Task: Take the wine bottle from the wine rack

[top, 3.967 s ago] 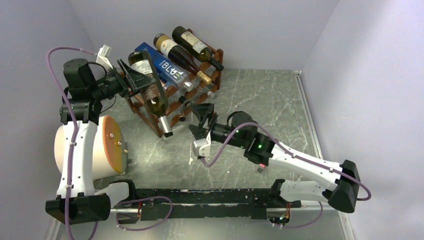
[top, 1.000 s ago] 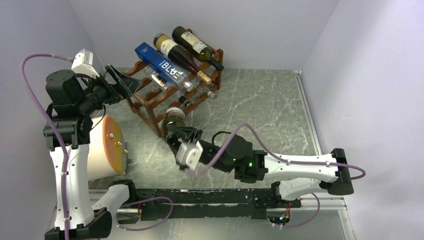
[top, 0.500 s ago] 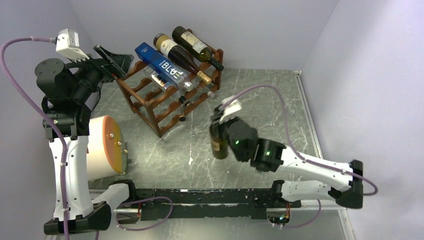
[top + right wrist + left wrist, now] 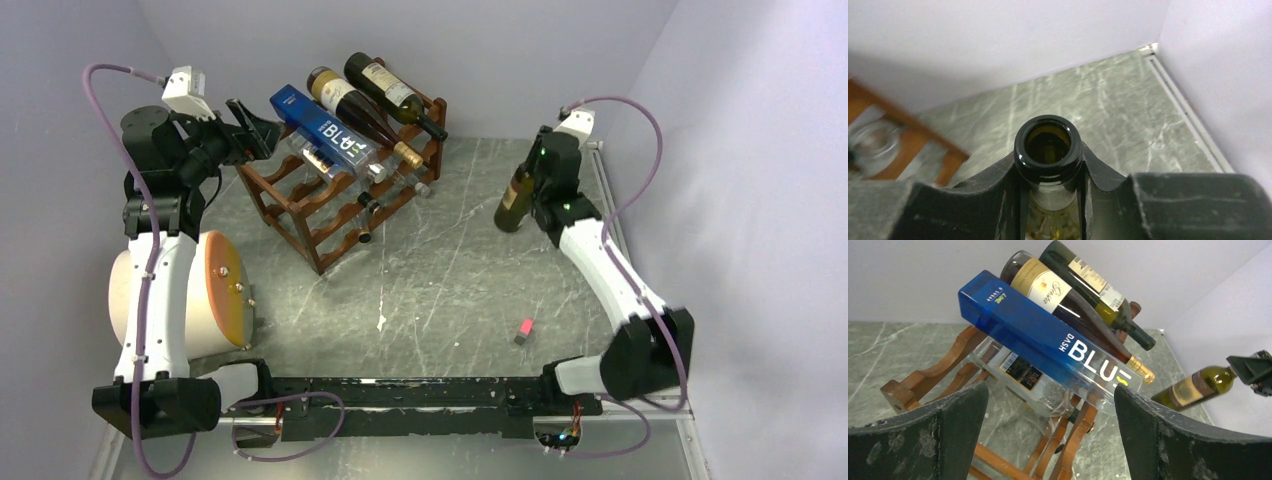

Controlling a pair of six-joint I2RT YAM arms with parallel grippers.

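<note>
The reddish-brown wooden wine rack (image 4: pixel 318 222) stands at the back left and also shows in the left wrist view (image 4: pixel 955 360). My right gripper (image 4: pixel 541 163) is shut on the neck of an open green wine bottle (image 4: pixel 514 203), held tilted at the far right, well away from the rack. The right wrist view shows the bottle's mouth (image 4: pixel 1048 142) between my fingers (image 4: pixel 983 195). The bottle also shows in the left wrist view (image 4: pixel 1193 387). My left gripper (image 4: pixel 250 128) is open and empty by the rack's left end, its jaws wide apart (image 4: pixel 1050 440).
On the rack lie a blue box-shaped bottle (image 4: pixel 325 128), two dark wine bottles (image 4: pixel 355 105) and a clear bottle (image 4: pixel 350 165). A cream and orange drum (image 4: pixel 215 295) sits front left. A small pink block (image 4: pixel 524 330) lies front right. Walls close in behind and on the right.
My right arm has swung the bottle from the middle of the table to the far right corner. My left gripper has moved a little towards the rack's left end, still open.
</note>
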